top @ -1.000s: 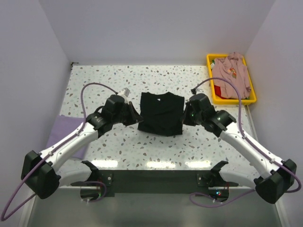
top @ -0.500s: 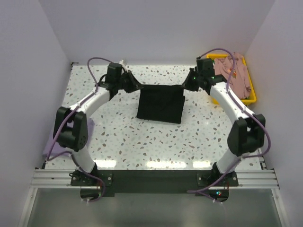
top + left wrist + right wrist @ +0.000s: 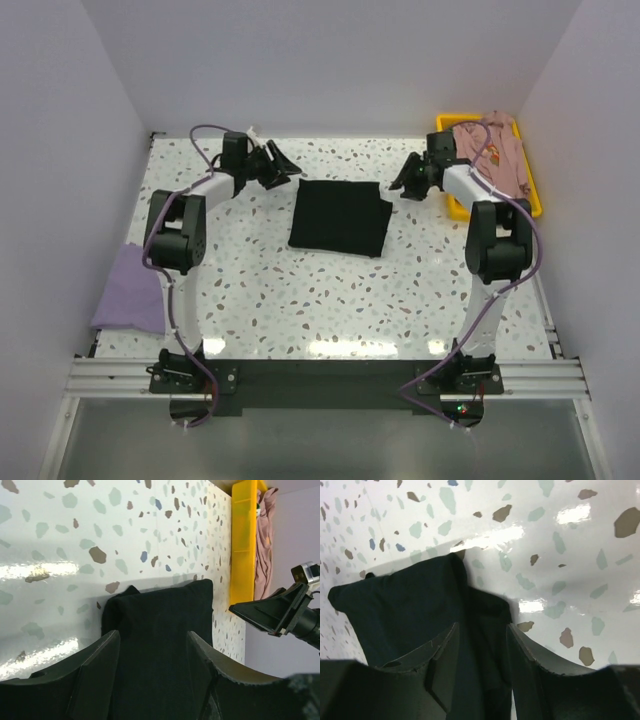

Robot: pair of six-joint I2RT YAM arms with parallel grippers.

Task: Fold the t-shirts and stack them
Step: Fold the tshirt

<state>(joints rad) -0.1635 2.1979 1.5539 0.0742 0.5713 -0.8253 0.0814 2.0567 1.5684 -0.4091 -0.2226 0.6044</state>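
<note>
The black t-shirt [image 3: 340, 215] lies folded into a flat rectangle in the middle of the table. My left gripper [image 3: 288, 170] hovers just off its far left corner, open, with nothing held. My right gripper [image 3: 398, 187] hangs open off the far right corner. In the left wrist view the black shirt [image 3: 160, 625] shows beyond my open left gripper [image 3: 154, 636]. The right wrist view has my open right gripper [image 3: 482, 627] over the shirt's rumpled corner [image 3: 395, 605]. A lavender t-shirt [image 3: 130, 290] lies at the table's left edge. A dusty-pink t-shirt [image 3: 490, 150] is heaped in the bin.
The yellow bin [image 3: 525, 210] stands at the far right corner, close behind my right arm; its wall [image 3: 243, 540] also shows in the left wrist view. White walls close the table at the back and sides.
Both arms swung the black shirt's edge up and toward the back, laid it down folded, then opened their jaws and let go.
</note>
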